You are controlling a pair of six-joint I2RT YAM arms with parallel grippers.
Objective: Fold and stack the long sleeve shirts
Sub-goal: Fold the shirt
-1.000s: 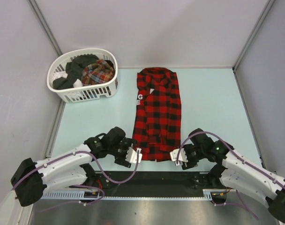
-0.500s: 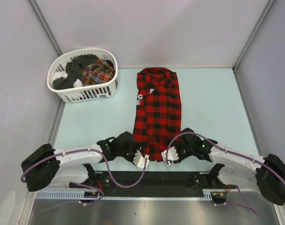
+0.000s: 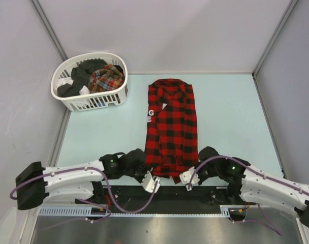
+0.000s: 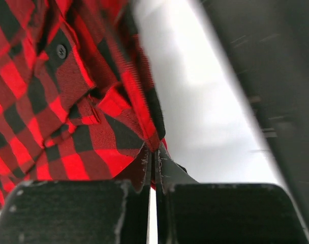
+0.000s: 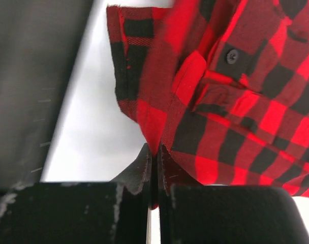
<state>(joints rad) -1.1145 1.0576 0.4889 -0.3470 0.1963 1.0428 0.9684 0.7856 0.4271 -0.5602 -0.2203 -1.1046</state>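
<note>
Pale blue tabletop (image 3: 230, 117), enclosed by grey-white walls (image 3: 170, 35), is seen carrying the red-and-black checked shirt (image 3: 171, 127), laid flat near its middle with the collar at the far end. Both near hem corners are pinched: the left gripper (image 3: 150, 182) is clamped on the shirt's left corner and the right gripper (image 3: 186, 179) on its right, jaws pressed together on cloth in both wrist views. A black strip (image 3: 170, 195) is seen just nearer than the shirt's hem. Far left of the shirt a white slatted basket (image 3: 88, 104) is stood, with a finer plaid shirt (image 3: 107, 79) and dark clothes (image 3: 81, 76) heaped inside.
</note>
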